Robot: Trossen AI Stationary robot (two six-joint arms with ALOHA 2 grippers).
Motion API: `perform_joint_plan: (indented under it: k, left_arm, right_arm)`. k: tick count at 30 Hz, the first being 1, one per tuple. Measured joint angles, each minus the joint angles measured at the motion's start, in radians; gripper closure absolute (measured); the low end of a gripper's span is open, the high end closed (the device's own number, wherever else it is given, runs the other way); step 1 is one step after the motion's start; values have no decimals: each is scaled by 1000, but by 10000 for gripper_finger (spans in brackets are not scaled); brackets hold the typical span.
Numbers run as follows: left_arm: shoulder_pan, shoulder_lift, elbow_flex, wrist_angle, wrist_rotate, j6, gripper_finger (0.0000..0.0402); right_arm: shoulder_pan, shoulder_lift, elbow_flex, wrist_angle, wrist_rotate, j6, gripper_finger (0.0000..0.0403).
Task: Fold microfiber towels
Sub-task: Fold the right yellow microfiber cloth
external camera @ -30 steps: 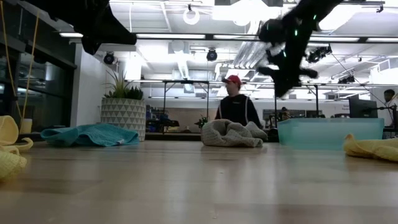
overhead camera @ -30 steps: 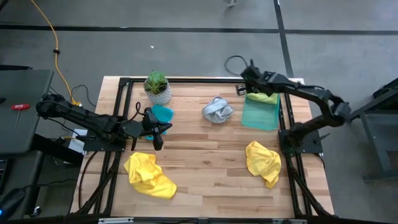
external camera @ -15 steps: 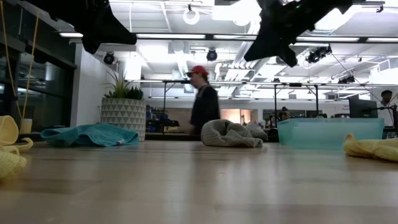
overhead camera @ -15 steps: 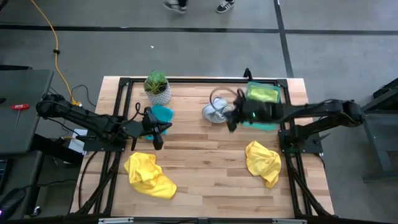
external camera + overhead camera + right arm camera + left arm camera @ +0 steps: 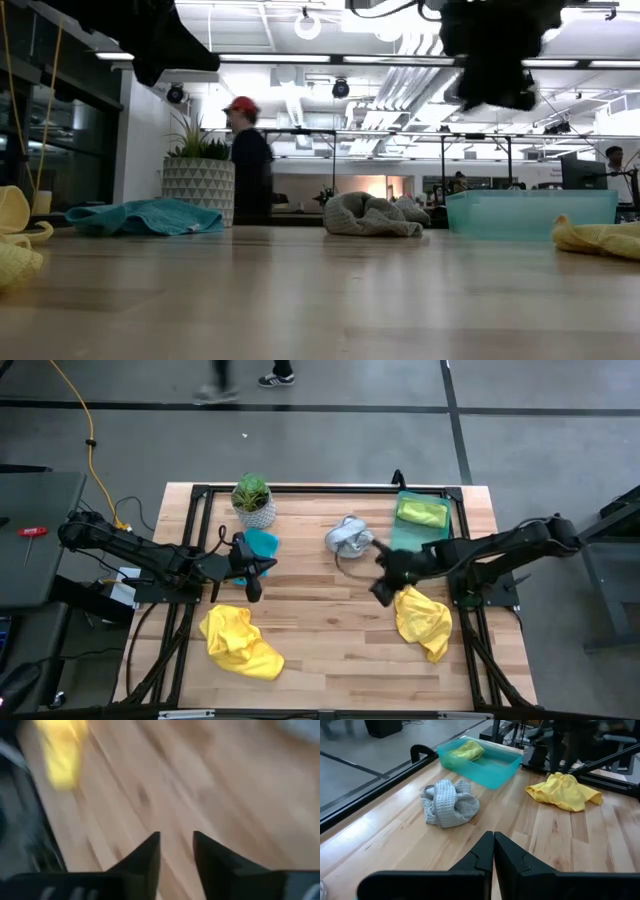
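Note:
My right gripper is open and empty above the table, just left of the right yellow towel; its wrist view shows a gap between the fingers and a yellow towel farther off. My left gripper is shut and empty beside the teal towel; its fingers are together. The grey-white towel lies bunched on the table's far middle. The lime green towel lies in the tray. The other yellow towel lies crumpled at the near left.
A small plant in a white pot stands at the far left beside the teal towel. The translucent green tray stands at the far right. A black frame runs round the table. A person walks in the room behind.
My right gripper has swung from over the tray at the far right corner toward the table's middle and near edge, ending beside the right yellow towel. The lime green towel stays in the tray. The person behind has walked leftward.

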Motion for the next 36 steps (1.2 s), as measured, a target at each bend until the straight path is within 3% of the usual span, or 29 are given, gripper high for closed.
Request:
perform_joint_plan:
  k: [3, 6, 12, 27, 36]
  left_arm:
    - [0, 0, 0, 1, 10, 0, 386]
    - [0, 0, 0, -1, 13, -1, 375]
    - [0, 0, 0, -2, 13, -2, 362]
    - [0, 0, 0, -3, 13, 4, 362]
    - [0, 0, 0, -5, 13, 5, 360]
  right_arm:
    - [70, 41, 24, -159, -40, 47, 253]
    - [144, 89, 3, -201, -105, 122, 218]
    - [236, 201, -27, -241, -119, 315, 187]
    - [244, 389, -27, -170, -98, 453, 188]
    - [244, 397, -27, -59, -99, 498, 257]
